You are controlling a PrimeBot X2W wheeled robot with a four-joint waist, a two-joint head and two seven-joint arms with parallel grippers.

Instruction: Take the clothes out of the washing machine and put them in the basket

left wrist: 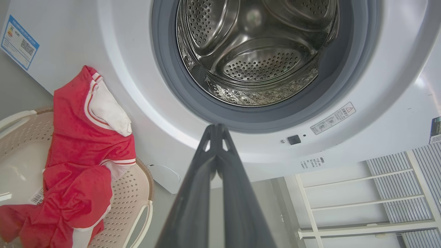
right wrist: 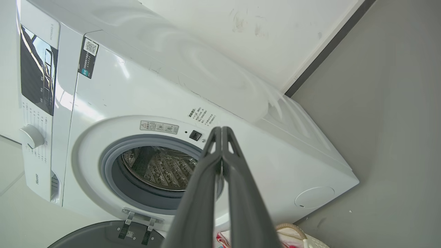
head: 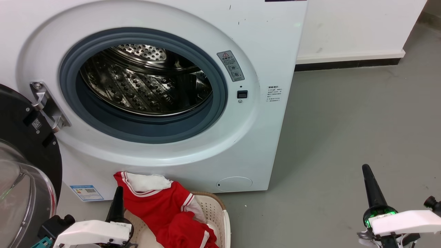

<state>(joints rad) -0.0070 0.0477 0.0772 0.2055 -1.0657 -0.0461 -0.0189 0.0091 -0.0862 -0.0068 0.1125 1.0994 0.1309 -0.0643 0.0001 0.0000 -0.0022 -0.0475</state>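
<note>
The white washing machine point(head: 268, 44) stands with its black-rimmed door point(head: 20, 151) swung open to the left, and its steel drum point(head: 144, 82) holds nothing I can see. Red clothes point(head: 165, 210) with white trim lie heaped in the cream basket point(head: 217, 210) in front of the machine, one part draped over its back rim. My left gripper point(head: 119, 194) is shut beside the basket's left side, holding nothing. My right gripper point(head: 367, 172) is shut over the bare floor at the lower right. The wrist views show the left gripper point(left wrist: 216, 128) and the right gripper point(right wrist: 220, 130) with fingers pressed together.
Grey floor point(head: 344, 137) stretches to the right of the machine as far as a white wall point(head: 358, 27) with a dark skirting. A white metal rack point(left wrist: 372, 193) shows in the left wrist view. The open door takes up the left side.
</note>
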